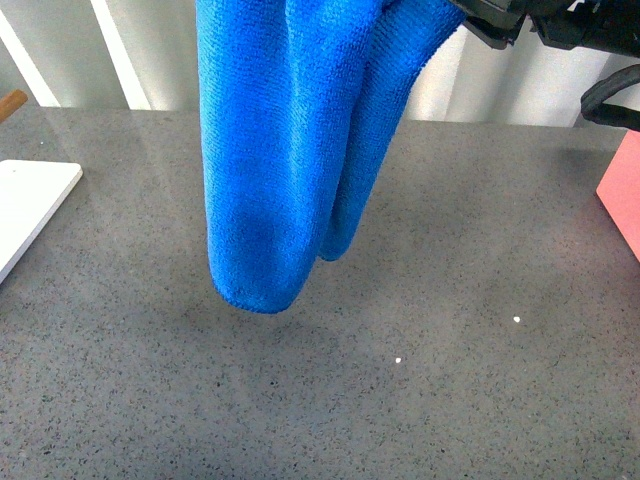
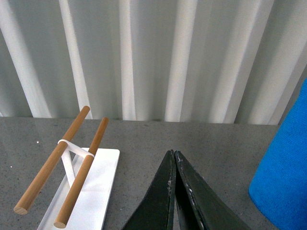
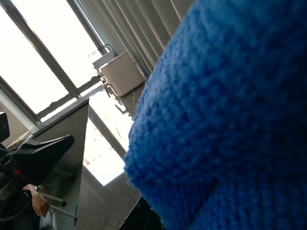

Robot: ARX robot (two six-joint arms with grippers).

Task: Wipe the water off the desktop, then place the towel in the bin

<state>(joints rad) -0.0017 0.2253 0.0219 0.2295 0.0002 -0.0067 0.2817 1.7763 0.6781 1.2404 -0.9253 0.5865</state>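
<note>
The blue towel (image 1: 290,150) hangs in long folds from the top of the front view, its lower end just above the dark-grey speckled desktop (image 1: 450,380). My right gripper (image 1: 490,20) at the top right is shut on the towel's upper part. In the right wrist view the towel (image 3: 230,124) fills most of the picture and hides the fingers. My left gripper (image 2: 173,154) is shut with nothing in it, well above the desktop (image 2: 216,143); the towel (image 2: 285,177) shows at that view's edge. The bin is out of view. I see no water on the desktop.
A flat white board (image 1: 30,205) lies at the desktop's left edge; it carries a rack of two wooden rods (image 2: 72,163). A pink-red object (image 1: 625,190) sits at the right edge. Pleated white curtains (image 2: 153,57) hang behind the desktop.
</note>
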